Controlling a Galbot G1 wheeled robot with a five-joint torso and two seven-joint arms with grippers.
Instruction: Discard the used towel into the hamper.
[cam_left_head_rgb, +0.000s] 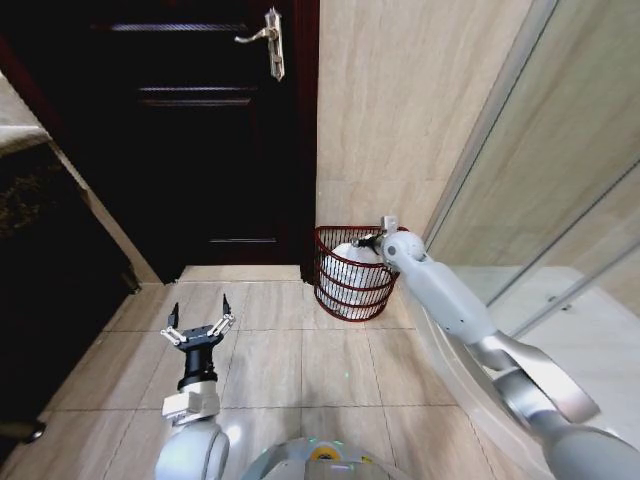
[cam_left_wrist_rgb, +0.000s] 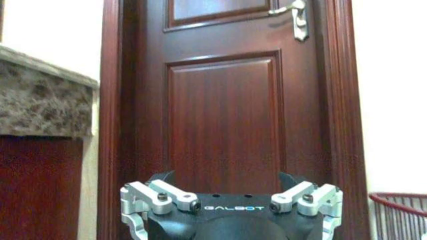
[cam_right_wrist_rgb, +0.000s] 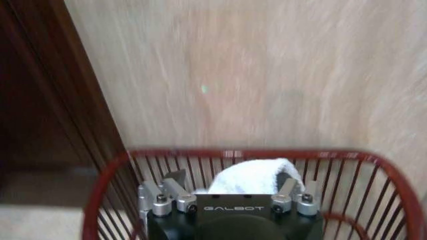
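Nearest to us, our left gripper (cam_left_head_rgb: 199, 331) hangs idle over the floor tiles (cam_left_head_rgb: 270, 370) with its fingers spread wide and nothing between them, facing the dark door (cam_left_head_rgb: 200, 130). Farther out, our right arm reaches to the hamper (cam_left_head_rgb: 336, 297), which stands on the floor in the corner between the door frame and the beige wall (cam_left_head_rgb: 400, 100). Our right gripper (cam_right_wrist_rgb: 230, 186) sits at the hamper's rim, over its opening, and the white towel (cam_right_wrist_rgb: 250, 176) lies between its fingers and inside the wire walls. We judge the task nearly done: the towel is already within the hamper, and what remains is to finish letting go and draw the arm clear. The fingers are spreading apart now, letting go of the towel.
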